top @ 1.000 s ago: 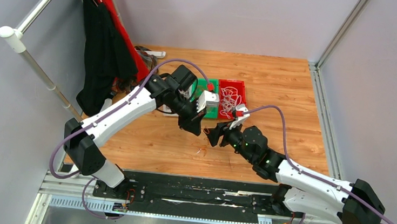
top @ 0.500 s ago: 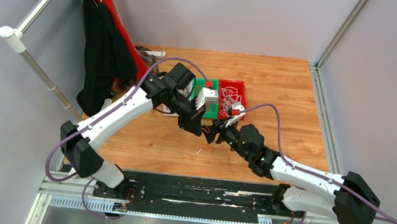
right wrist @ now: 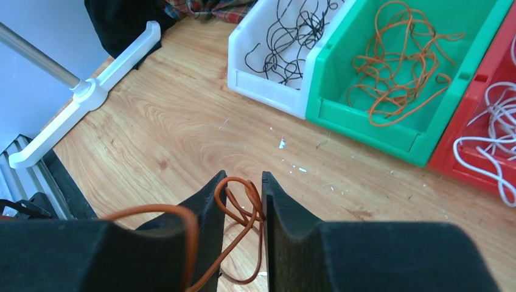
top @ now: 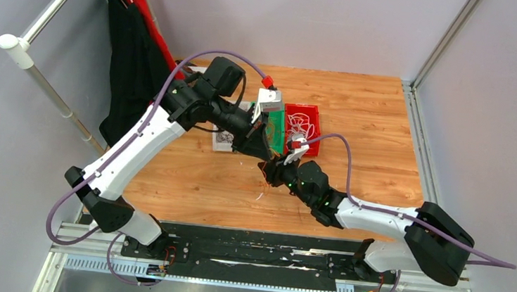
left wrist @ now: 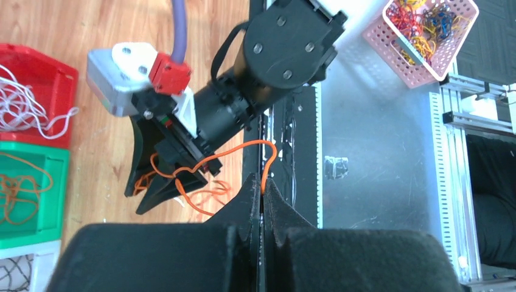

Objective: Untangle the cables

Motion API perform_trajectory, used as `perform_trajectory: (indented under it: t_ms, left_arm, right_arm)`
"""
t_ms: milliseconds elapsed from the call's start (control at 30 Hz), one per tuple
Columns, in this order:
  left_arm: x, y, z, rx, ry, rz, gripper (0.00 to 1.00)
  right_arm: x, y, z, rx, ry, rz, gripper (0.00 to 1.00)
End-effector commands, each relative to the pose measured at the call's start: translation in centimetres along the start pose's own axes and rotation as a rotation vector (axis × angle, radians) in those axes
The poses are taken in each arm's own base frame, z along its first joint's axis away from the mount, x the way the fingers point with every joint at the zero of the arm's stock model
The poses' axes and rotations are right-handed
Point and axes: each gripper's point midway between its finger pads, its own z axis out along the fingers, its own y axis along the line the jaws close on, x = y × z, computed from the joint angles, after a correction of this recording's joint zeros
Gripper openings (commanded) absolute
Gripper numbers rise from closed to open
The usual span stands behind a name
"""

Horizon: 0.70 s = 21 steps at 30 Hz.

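My left gripper (left wrist: 261, 182) is shut on one end of an orange cable (left wrist: 243, 146). That cable arcs over to my right gripper (left wrist: 141, 201) just beyond it. In the right wrist view, my right gripper (right wrist: 242, 182) has its jaws a narrow gap apart, with a knot of orange cable loops (right wrist: 243, 198) between the fingers, still round and loose. Both grippers meet above the table (top: 384, 129) in front of the bins, the left gripper (top: 262, 157) just above the right gripper (top: 269, 173). More cables lie sorted in bins: black cables (right wrist: 292, 30), orange cables (right wrist: 401, 61), white cables (right wrist: 493, 134).
A white bin (right wrist: 268, 91), a green bin (right wrist: 365, 118) and a red bin (right wrist: 468, 164) stand side by side behind the grippers. The white foot of the clothes rack stands at the left. Black and red clothes (top: 131, 71) hang on the rack. A pink basket (left wrist: 426, 30) stands off the table.
The left arm has lifted and pulled back towards the bins with the orange cable. The right gripper has moved left to meet it and narrowed its jaws around the orange loops.
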Motion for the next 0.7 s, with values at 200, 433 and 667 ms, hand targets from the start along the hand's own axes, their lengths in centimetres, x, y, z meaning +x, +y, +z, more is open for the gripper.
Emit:
perform_trajectory:
  t_ms: [200, 433, 667]
  left_arm:
    - [-5.9, -2.9, -5.2, -0.072, -0.153, 0.131, 0.0]
    - [-8.4, -2.8, -7.3, -0.163, -0.209, 0.216, 0.0]
    - [-8.5, -0.9, -7.4, -0.24, -0.187, 0.249, 0.0]
  right_arm:
    - [4.7, -2.4, -0.9, 0.072, 0.05, 0.069, 0.2]
    - [8.9, -4.8, -3.0, 0.137, 0.12, 0.096, 0.2]
    - [9.3, -5.7, -4.4, 0.169, 0.133, 0.094, 0.23]
